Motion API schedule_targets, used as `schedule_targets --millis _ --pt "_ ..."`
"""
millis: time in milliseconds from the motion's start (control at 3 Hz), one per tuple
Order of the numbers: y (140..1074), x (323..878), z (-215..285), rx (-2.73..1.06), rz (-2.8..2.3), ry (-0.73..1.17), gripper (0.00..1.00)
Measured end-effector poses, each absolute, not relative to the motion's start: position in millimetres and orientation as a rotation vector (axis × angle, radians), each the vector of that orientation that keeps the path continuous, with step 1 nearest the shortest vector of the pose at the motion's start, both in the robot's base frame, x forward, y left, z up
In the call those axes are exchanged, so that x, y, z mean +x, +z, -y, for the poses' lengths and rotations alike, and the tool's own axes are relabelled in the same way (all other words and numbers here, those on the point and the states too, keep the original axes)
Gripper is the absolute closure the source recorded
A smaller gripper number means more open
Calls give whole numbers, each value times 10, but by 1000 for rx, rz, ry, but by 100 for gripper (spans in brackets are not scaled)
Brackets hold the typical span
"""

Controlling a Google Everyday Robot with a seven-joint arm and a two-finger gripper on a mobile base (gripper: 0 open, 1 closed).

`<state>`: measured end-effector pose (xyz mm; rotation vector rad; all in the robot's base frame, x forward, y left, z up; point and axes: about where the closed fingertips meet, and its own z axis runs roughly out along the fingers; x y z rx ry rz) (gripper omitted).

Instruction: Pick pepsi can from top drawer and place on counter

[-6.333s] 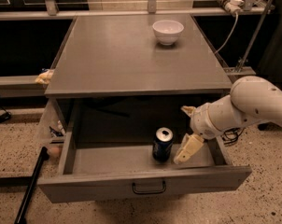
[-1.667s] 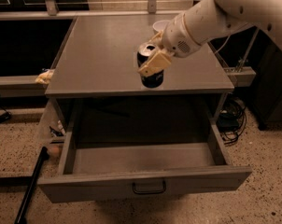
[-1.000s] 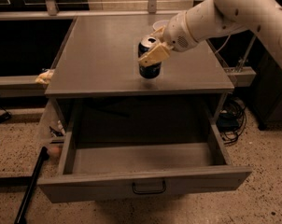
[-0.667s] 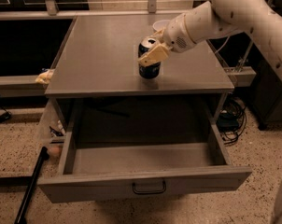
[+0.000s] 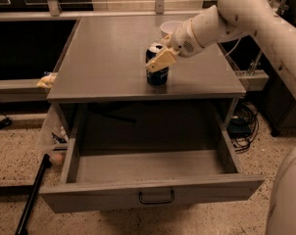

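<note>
The pepsi can (image 5: pixel 158 75), dark blue with a silver top, stands upright on the counter (image 5: pixel 109 53), near its front edge and right of centre. My gripper (image 5: pixel 160 57) reaches in from the upper right and is shut on the can's upper part, with one tan finger (image 5: pixel 161 60) across its front. The top drawer (image 5: pixel 153 192) is pulled wide open below the counter, and its inside shows nothing in it. Its dark bar handle (image 5: pixel 157 198) sits at the centre of the front panel.
A white bowl (image 5: pixel 168 27) sits at the back right of the counter, partly hidden behind my wrist. Cables (image 5: pixel 243 126) lie on the floor to the right. A dark pole (image 5: pixel 33 195) leans at the lower left, beside a yellowish object (image 5: pixel 47 80).
The can was lifted out of the drawer and carried up onto the counter. Over the last second it was lowered to the surface; the gripper has barely moved since.
</note>
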<state>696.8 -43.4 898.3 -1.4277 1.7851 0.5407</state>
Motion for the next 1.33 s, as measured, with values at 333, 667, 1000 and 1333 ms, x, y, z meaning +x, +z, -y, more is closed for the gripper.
schedule_targets --millis 333,667,1000,1333 --pt "8983 6968 434 -1428 -1785 541 81" --pt "8982 6968 433 -1428 -1785 541 58" --pt "8982 6968 433 -1428 -1785 541 34" --pt "8982 6968 433 -1428 -1785 541 11"
